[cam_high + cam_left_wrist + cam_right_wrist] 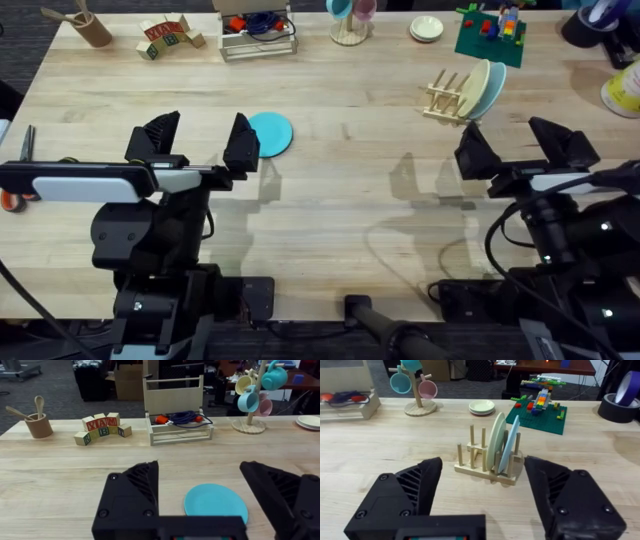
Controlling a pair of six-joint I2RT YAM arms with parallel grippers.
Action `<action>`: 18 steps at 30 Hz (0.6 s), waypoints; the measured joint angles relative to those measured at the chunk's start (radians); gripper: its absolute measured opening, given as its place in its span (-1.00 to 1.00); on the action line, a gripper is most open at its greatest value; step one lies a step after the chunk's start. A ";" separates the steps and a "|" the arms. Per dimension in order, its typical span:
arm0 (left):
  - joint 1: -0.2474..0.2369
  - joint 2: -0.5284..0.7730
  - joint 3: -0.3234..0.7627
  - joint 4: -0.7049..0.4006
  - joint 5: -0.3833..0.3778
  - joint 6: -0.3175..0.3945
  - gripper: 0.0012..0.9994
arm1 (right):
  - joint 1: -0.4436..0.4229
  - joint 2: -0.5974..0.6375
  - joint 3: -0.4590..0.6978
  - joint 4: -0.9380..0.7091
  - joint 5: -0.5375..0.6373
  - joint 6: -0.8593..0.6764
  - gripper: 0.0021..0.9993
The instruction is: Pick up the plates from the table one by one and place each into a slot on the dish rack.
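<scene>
A smooth, round turquoise plate lies flat on the pale, grained plank bench, just off the left hand at about two o'clock in the overhead view. That hand's two black, wedge-shaped fingers are spread wide and hold nothing; in its own wrist view the plate sits between and just beyond the fingertips.

Toward three o'clock from the plate, well apart across bare wood, stands the small dish rack of light wooden dowel pegs on a low base. A cream plate and a pale blue plate stand on edge in neighbouring slots, leaning slightly. The right wrist view shows the cream plate and the blue plate side by side among the pegs of the rack.

The right hand hovers at about five o'clock from the rack, apart from it, its black fingers also spread wide and empty.
</scene>
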 joint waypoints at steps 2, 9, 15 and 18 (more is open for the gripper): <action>0.000 0.000 0.000 0.000 0.000 0.002 0.99 | 0.000 0.000 0.000 0.000 0.000 0.000 0.98; 0.000 0.000 0.000 -0.006 0.000 0.002 0.99 | 0.000 0.000 0.000 0.000 0.000 0.000 0.99; 0.000 0.000 0.000 -0.006 0.000 0.002 0.99 | 0.000 0.000 0.000 -0.003 0.000 0.000 0.99; 0.000 0.000 0.000 -0.005 0.000 0.002 0.99 | 0.000 0.000 0.000 -0.004 0.000 0.000 0.99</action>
